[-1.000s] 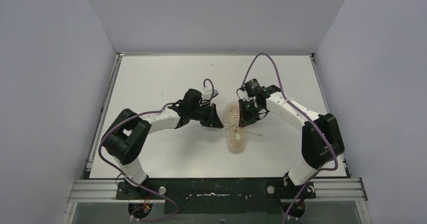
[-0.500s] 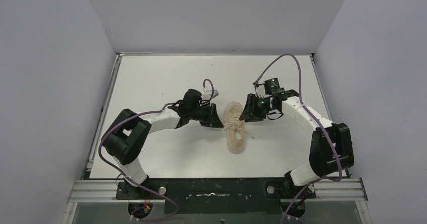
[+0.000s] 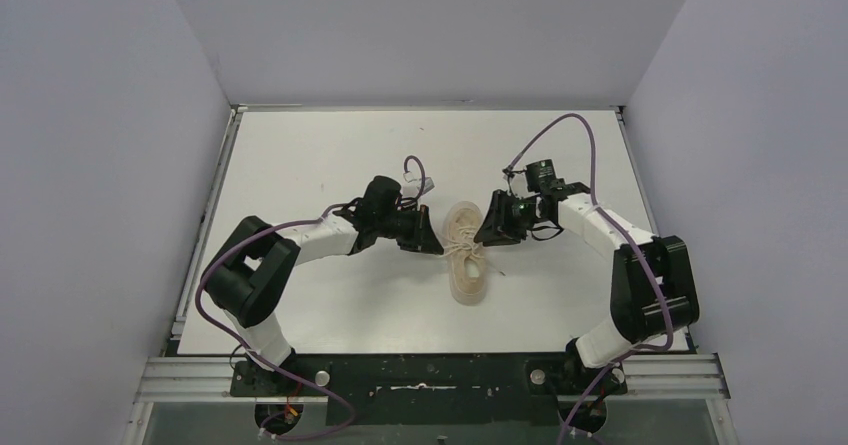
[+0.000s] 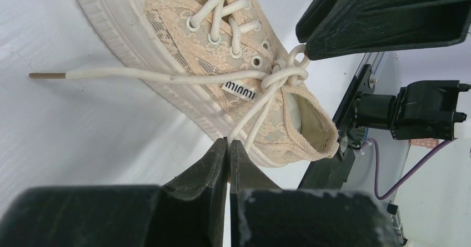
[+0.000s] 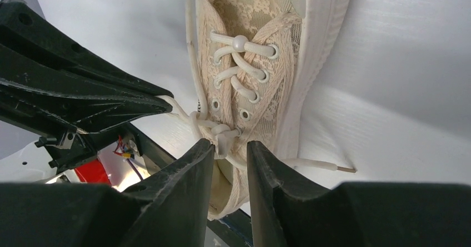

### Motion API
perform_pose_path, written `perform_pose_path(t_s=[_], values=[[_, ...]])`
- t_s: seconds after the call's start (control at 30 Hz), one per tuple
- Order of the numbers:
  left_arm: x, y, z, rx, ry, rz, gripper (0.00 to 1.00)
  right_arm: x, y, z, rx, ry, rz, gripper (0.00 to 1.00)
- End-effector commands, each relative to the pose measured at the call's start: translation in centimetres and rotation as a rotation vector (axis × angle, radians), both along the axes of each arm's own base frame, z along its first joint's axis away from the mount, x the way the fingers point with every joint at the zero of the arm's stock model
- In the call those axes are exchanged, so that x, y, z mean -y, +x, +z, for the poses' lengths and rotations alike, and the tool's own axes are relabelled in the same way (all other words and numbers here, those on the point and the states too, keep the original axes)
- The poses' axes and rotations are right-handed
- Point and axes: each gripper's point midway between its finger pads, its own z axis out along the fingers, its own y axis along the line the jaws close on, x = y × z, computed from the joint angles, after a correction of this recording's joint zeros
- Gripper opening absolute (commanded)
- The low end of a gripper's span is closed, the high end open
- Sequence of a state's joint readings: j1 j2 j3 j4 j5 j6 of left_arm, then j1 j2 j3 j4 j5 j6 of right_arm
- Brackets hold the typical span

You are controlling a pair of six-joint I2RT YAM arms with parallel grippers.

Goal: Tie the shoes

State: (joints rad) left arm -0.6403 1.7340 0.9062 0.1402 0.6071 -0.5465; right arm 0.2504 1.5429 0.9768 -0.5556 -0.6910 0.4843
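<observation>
Both arms fold outward at the elbows and reach in low toward the middle of the worktop [image 3: 300,155]. The left arm [image 3: 300,240] has its elbow out by the left edge, and its forearm runs right to the shoe [image 3: 466,265]. The right arm [image 3: 600,230] mirrors it from the right edge, with its wrist bent down and a purple cable [image 3: 560,125] arcing above it. The shoe lies about midway between the left and right edges, a little nearer the near edge than the far one. It lies between the two sets of fingertips. Its long axis runs from near to far, with the toe toward the far edge and the heel opening toward the arm bases. The left fingers [image 4: 214,169] are pressed together at the shoe's left side and pinch a strand of lace [image 4: 252,119] that runs up to the knot [image 4: 282,79] at the top eyelets. The right fingers [image 5: 189,169] stand slightly apart at the shoe's right side. The knot's small loop lies between their tips, but they are not clamped on it. A free lace end trails across the worktop beside the sole.
</observation>
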Motion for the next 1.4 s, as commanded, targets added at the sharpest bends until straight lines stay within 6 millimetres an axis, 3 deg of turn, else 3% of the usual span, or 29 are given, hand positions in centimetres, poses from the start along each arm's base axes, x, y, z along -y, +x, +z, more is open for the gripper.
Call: perform_pose_path(t_s=[0.0,0.5,0.57,0.63,0.8,1.03,1.37], values=[[1.0,1.1,3.1,0.072,-0.062,-0.018,0.00,-1.0,1.1,0.5,0.039,0.048,0.014,0.30],[0.9,0.9,3.5,0.077,-0.069,-0.022,0.00,-2.1,0.1,0.2,0.010,0.090,0.046,0.25],[1.1,0.7,3.9,0.076,-0.077,-0.032,0.00,-2.2,0.2,0.3,0.009,0.098,0.046,0.19],[1.4,0.2,4.3,0.083,-0.078,-0.052,0.00,-2.2,0.4,0.1,0.012,0.089,0.040,0.00],[1.8,-2.2,4.6,0.059,-0.062,-0.123,0.00,-1.5,1.7,0.7,0.079,0.042,0.018,0.00],[-0.8,-5.1,2.0,0.035,0.116,-0.172,0.00,0.6,3.8,0.5,0.126,-0.010,-0.190,0.00],[-4.1,-5.7,-0.7,-0.015,0.268,-0.084,0.00,3.5,4.7,-0.8,0.109,0.034,-0.318,0.00]])
